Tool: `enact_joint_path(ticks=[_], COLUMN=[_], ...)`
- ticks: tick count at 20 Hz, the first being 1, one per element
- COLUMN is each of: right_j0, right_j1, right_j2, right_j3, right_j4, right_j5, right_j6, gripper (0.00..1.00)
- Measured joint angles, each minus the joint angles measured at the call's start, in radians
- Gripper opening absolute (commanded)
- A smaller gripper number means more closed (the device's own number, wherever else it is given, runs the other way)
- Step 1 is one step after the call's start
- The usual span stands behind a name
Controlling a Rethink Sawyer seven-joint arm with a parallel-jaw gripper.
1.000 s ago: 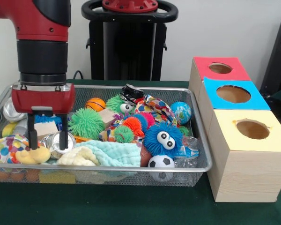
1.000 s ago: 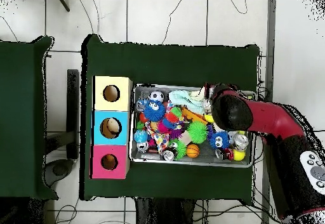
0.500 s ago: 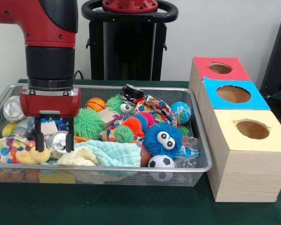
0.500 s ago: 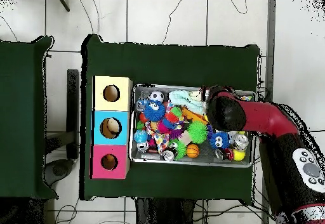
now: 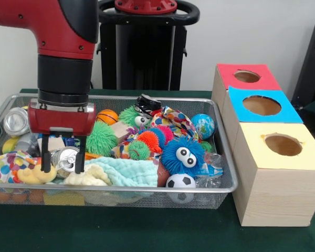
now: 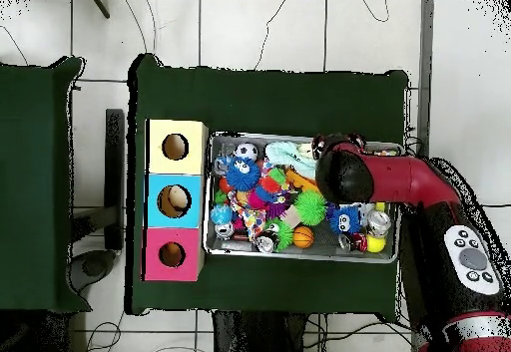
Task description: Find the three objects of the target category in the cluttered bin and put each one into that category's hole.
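Green table [image 5: 147, 236] below; my claw [image 5: 63, 169] has shifted sideways, fingers now apart astride a can [image 5: 64, 157], ready to grasp.

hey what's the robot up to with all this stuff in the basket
The Sawyer arm is reaching down into the wire mesh bin, which is crowded with toys. Its gripper is open, with one of the fingers on each side of a crushed silver can near the bin's left end; it has not closed on it. Another can lies in the far left corner. The red-topped box's hole is over at the back right, past the blue and yellow boxes.
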Motion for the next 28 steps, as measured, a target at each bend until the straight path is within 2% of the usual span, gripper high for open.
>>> enact_joint_path(ticks=[13, 28], right_j0=[0.072, 0.076], right_j1=[0.031, 0.136], right_j2=[-0.108, -0.118], right_j3=[-0.089, -0.169], right_j4=[-0.004, 0.006], right_j5=[0.077, 0.235], right_j6=[0.0, 0.0], gripper=[1.0, 1.0])
